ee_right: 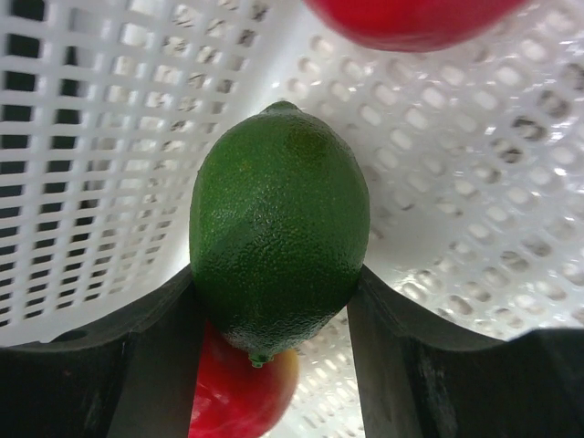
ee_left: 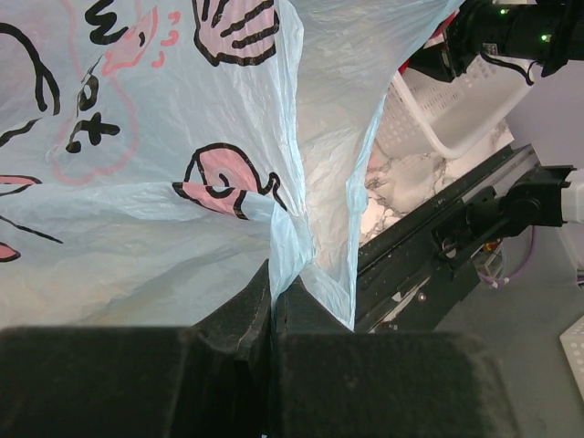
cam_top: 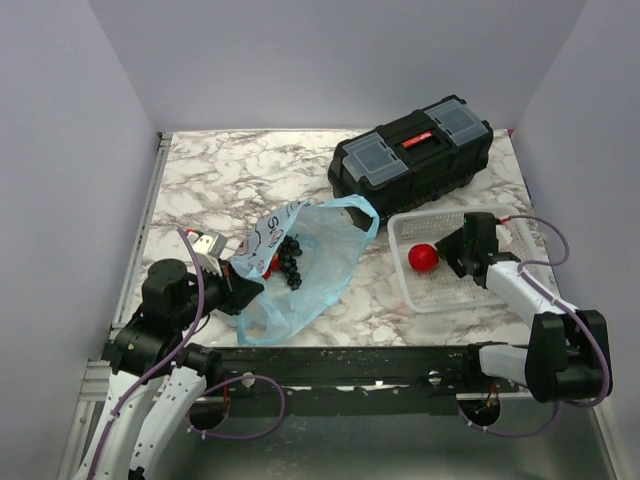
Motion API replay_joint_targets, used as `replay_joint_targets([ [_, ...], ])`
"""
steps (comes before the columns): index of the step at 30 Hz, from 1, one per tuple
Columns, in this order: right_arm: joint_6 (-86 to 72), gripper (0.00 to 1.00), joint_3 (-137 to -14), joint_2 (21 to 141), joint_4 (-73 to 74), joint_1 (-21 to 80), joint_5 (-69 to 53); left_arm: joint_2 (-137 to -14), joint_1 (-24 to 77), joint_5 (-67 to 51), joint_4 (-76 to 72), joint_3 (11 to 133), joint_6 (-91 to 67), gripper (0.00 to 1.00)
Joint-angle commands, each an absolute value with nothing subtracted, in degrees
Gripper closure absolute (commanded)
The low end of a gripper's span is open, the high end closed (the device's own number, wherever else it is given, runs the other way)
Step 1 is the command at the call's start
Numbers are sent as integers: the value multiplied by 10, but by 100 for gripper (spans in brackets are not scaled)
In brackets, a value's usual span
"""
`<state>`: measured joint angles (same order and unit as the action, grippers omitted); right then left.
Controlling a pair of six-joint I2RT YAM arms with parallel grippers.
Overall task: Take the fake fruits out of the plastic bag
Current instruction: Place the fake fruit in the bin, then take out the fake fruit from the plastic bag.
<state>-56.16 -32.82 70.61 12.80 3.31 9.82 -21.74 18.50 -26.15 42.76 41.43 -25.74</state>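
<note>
The light-blue plastic bag (cam_top: 310,262) with pink and dark prints lies on the marble table, left of centre. Dark grapes (cam_top: 290,262) and a red fruit (cam_top: 271,266) lie at its mouth. My left gripper (cam_top: 245,285) is shut on the bag's thin film (ee_left: 283,228) at its near left edge. My right gripper (cam_top: 462,253) is over the white mesh basket (cam_top: 500,225) and shut on a green lime (ee_right: 278,228). A red round fruit (cam_top: 423,258) sits in the basket. In the right wrist view a red fruit (ee_right: 242,388) lies below the lime and another red fruit (ee_right: 411,18) shows at the top.
A black toolbox (cam_top: 412,155) with a red latch stands at the back right, just behind the basket. Grey walls close in the table on three sides. The black frame rail (cam_top: 340,362) runs along the near edge.
</note>
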Motion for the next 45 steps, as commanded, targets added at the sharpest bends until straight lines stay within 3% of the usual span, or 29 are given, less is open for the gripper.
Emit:
replay_joint_targets([
  [1,-574,87,-320,712,78,28,64,-210,187,-256,429,411,-256,100],
  [13,-557,35,-310,671,80,27,83,-215,187,-257,430,412,-255,100],
  [18,-545,22,-320,662,93,27,76,-211,187,-257,428,411,-255,100],
  [32,-467,20,-374,574,134,28,60,-214,187,-258,426,410,-256,100],
  [41,-418,16,-407,574,74,29,-114,-216,187,-259,427,411,-258,100],
  [45,-429,16,-409,596,-25,52,-191,-213,187,-259,427,411,-257,100],
])
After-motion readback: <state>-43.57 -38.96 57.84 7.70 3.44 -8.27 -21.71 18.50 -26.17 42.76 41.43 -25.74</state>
